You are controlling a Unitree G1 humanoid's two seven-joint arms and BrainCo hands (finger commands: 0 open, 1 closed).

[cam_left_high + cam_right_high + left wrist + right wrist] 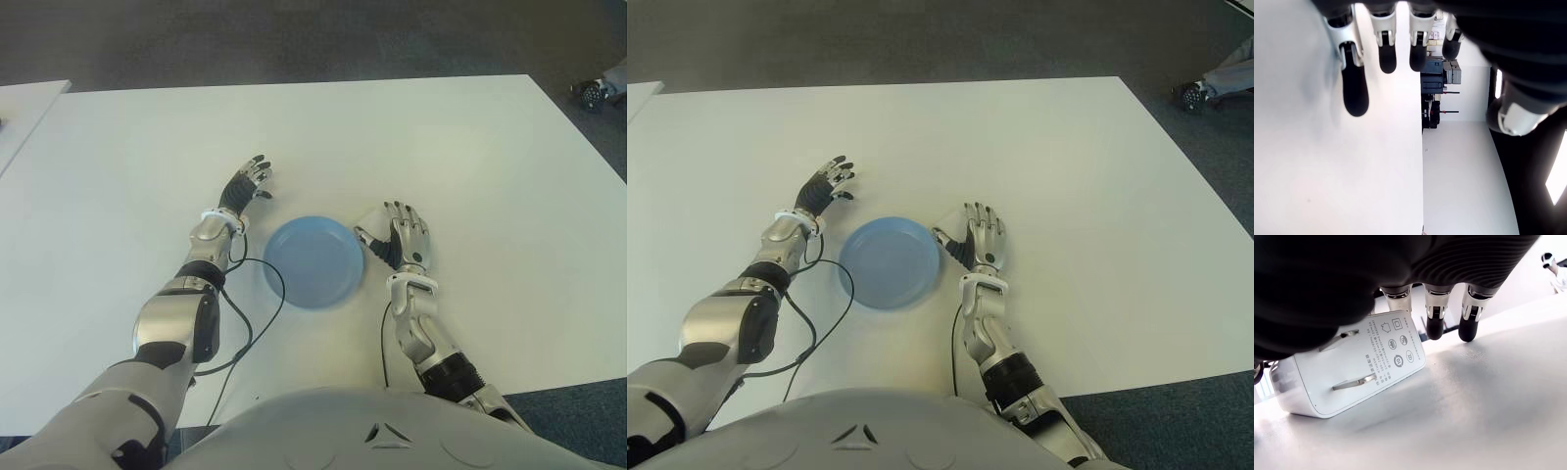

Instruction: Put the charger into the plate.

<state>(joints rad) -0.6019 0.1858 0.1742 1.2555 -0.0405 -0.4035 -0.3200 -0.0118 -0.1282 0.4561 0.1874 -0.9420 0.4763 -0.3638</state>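
Observation:
A white charger [1352, 377] lies on the white table [490, 196] with its two metal prongs showing, just right of the blue plate [313, 260]. My right hand [402, 235] hovers low over the charger [370, 217]. Its fingers [1435, 323] are stretched out past the charger and its thumb is toward the plate. None of them closes around the charger. The plate is bare. My left hand [245, 186] shows to the upper left of the plate with spread fingers [1354, 88] and nothing in them.
A thin black cable [260, 313] loops from my left arm across the table near the plate's left edge. Another white table [24, 103] stands at the far left. Beyond the table's far right corner, a shoe [598, 90] shows on the dark floor.

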